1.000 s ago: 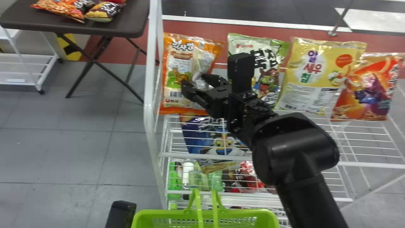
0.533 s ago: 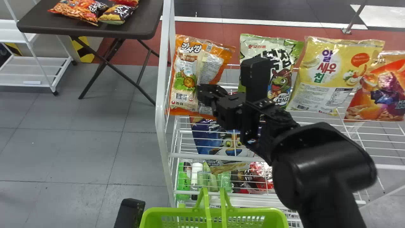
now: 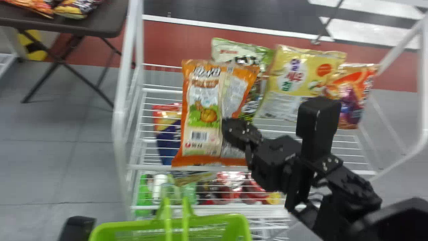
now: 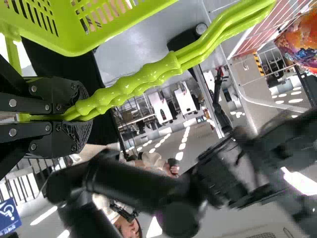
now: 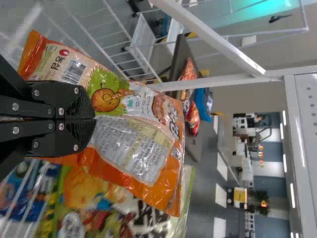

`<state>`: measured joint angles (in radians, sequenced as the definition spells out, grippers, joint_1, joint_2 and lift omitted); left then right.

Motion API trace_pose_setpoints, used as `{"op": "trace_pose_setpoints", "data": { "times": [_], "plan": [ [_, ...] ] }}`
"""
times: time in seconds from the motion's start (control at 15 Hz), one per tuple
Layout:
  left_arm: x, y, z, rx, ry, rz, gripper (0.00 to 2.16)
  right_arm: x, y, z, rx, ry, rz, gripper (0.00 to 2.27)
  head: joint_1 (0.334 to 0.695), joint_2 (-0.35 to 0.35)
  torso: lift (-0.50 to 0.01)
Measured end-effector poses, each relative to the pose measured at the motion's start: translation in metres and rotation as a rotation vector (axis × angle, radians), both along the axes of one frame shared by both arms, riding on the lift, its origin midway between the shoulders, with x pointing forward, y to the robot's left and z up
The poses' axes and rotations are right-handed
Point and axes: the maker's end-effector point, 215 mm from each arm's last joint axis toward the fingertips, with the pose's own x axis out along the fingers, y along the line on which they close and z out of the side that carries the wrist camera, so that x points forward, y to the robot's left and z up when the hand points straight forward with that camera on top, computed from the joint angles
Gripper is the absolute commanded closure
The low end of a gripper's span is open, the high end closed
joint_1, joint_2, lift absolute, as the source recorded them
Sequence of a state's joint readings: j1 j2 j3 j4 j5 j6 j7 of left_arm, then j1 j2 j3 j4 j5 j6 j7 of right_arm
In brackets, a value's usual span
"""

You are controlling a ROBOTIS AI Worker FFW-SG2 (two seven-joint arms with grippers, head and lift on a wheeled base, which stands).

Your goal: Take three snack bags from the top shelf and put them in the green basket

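My right gripper (image 3: 239,132) is closed on the edge of an orange snack bag (image 3: 204,113), held upright above the front of the top shelf (image 3: 150,90). In the right wrist view the gripper (image 5: 94,119) pinches the orange bag (image 5: 133,148). A green bag (image 3: 234,52), a yellow bag (image 3: 301,73) and a red-orange bag (image 3: 351,90) stand behind it to the right. The green basket (image 3: 237,224) is at the bottom edge; beside it shows part of the left arm (image 3: 77,227). In the left wrist view my left gripper (image 4: 74,116) is shut on the basket's handles (image 4: 163,69).
A white shelf post (image 3: 123,110) rises left of the bags. Lower shelves hold a blue bag (image 3: 169,140), bottles (image 3: 143,194) and red packs (image 3: 230,187). A dark table (image 3: 100,20) with snack bags stands at the far left.
The right gripper has closed on the orange bag and drawn it off its place at the shelf's left, toward the robot. The head view has shifted. The basket stays low in front.
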<state>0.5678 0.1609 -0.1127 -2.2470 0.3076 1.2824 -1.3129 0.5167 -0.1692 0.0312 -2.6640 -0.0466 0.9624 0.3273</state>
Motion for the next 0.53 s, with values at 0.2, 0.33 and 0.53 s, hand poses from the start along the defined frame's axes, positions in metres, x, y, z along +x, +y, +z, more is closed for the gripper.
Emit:
{"op": "trace_pose_setpoints", "data": {
  "times": [0.2, 0.33, 0.53],
  "plan": [
    [0.0, -0.004, -0.002, 0.002, -0.007, 0.004, 1.17, -0.059, -0.026, -0.019, -0.017, 0.178, 0.001, 2.08, 0.695, -0.35, -0.04],
    [0.0, -0.007, -0.003, 0.005, -0.021, 0.008, 1.17, -0.096, -0.033, -0.031, 0.023, 0.306, 0.0, 2.08, 0.695, -0.35, -0.04],
    [0.001, -0.011, -0.003, 0.015, -0.036, 0.008, 1.17, -0.133, -0.042, -0.04, 0.125, 0.43, -0.033, 2.08, 0.695, -0.35, -0.04]
  ]
}}
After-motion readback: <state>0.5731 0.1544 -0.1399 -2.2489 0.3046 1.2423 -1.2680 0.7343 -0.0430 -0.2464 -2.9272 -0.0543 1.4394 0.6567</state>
